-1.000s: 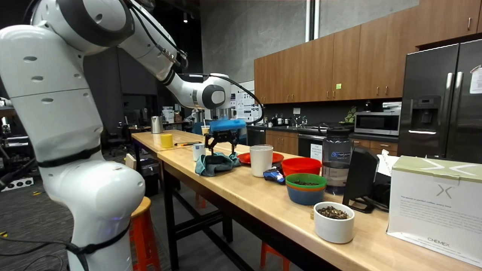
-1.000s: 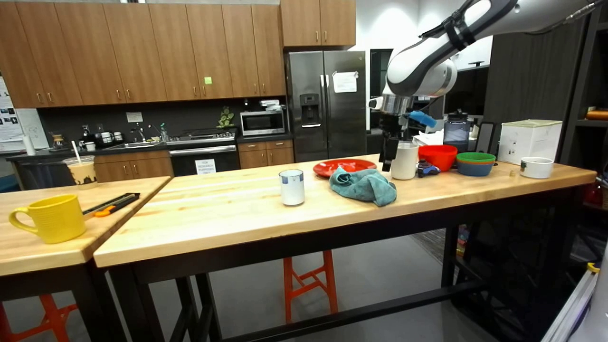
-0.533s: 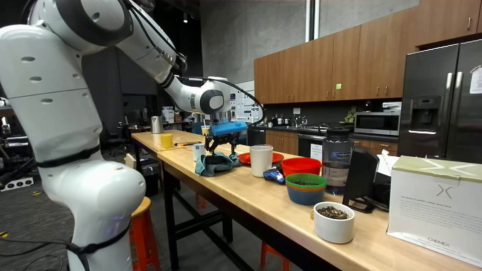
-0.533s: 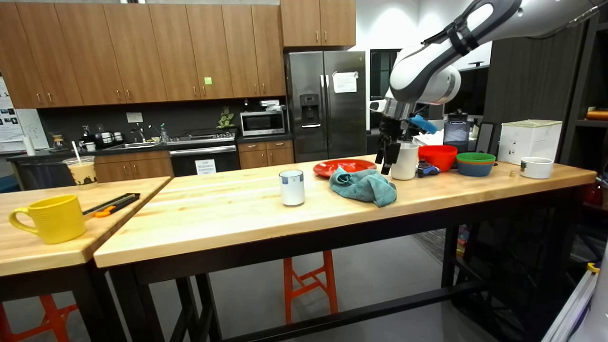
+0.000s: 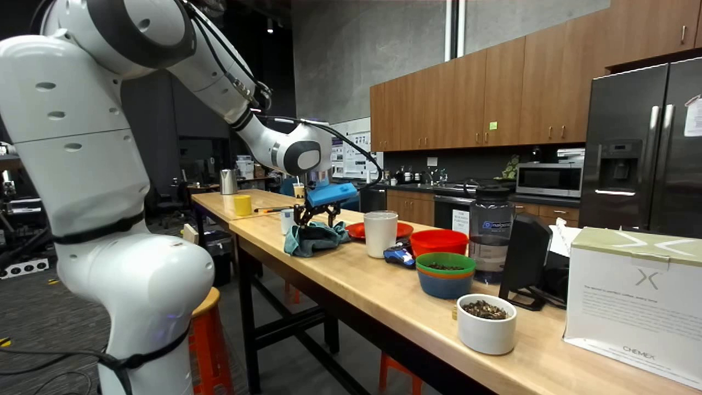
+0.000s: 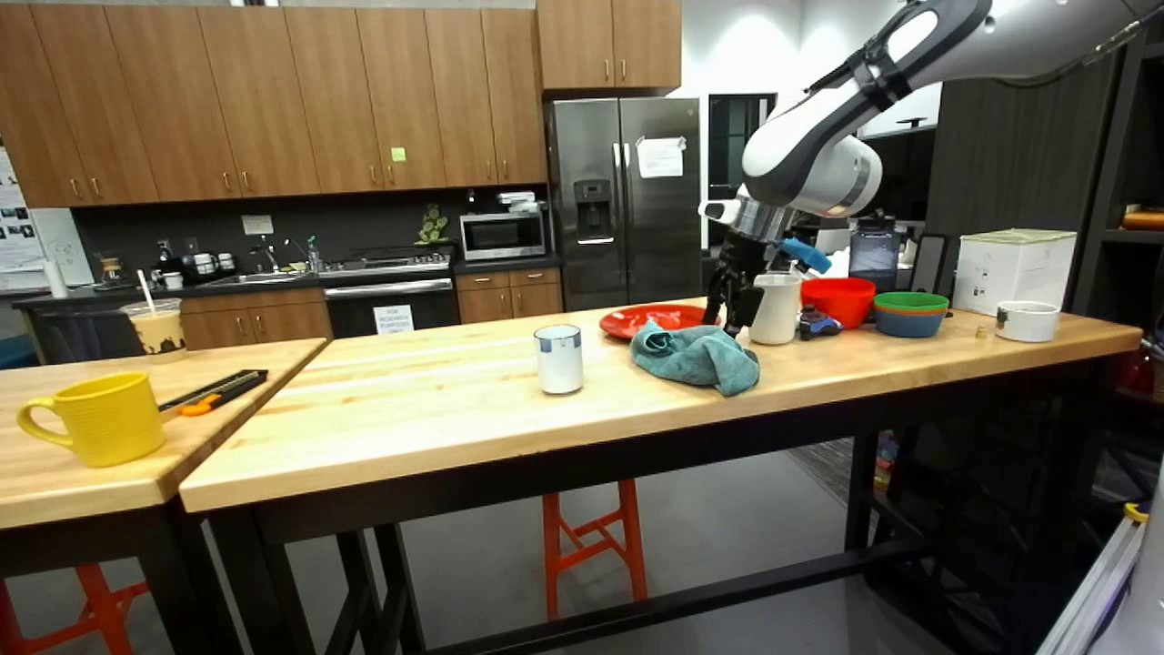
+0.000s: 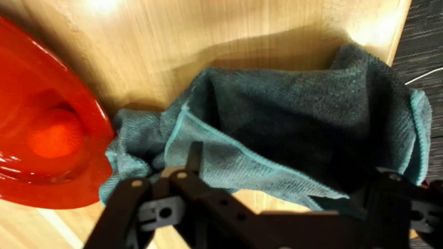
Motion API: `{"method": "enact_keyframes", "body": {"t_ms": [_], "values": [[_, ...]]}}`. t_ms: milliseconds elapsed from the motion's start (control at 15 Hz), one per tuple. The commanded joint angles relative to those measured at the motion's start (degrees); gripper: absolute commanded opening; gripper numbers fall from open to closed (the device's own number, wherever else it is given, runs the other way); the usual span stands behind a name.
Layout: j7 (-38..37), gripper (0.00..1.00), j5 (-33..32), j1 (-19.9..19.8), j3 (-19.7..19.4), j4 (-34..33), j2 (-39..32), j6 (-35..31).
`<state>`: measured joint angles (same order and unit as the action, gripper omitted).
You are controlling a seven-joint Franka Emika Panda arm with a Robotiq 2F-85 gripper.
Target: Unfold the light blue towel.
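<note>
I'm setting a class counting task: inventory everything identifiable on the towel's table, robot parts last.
Crumpled cloth towel: 1, teal, on wooden table
Round plate: 1, red, beside towel
Small cylindrical cup: 1, white and blue, near towel
Tall cylindrical cup: 1, white, near plate
Deep bowl: 1, red, near tall cup
Translucent bottle: 1, grey, near deep bowl
Nested bowls: 3, green, orange, blue, near bottle
Cardboard box: 1, mostly white, table end
Short bowl: 1, white, near box
Robot arm: 1, white, above table
Hand: 1, black, over towel
</note>
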<state>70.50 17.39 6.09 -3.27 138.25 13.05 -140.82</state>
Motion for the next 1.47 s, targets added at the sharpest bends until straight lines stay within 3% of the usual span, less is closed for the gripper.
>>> {"method": "enact_keyframes", "body": {"t_ms": [0, 533, 933, 1400], "values": [[4.3, 0.61, 2.3, 0.8, -1.2, 0.7, 0.3, -1.1], [3.2, 0.0, 1.1, -0.3, -1.7, -0.3, 0.3, -3.5], [-0.4, 0.0, 0.6, -2.1, -2.8, -3.4, 1.0, -5.5], [-8.2, 0.0, -4.2, -6.1, -4.5, -4.4, 4.2, -13.1]]}}
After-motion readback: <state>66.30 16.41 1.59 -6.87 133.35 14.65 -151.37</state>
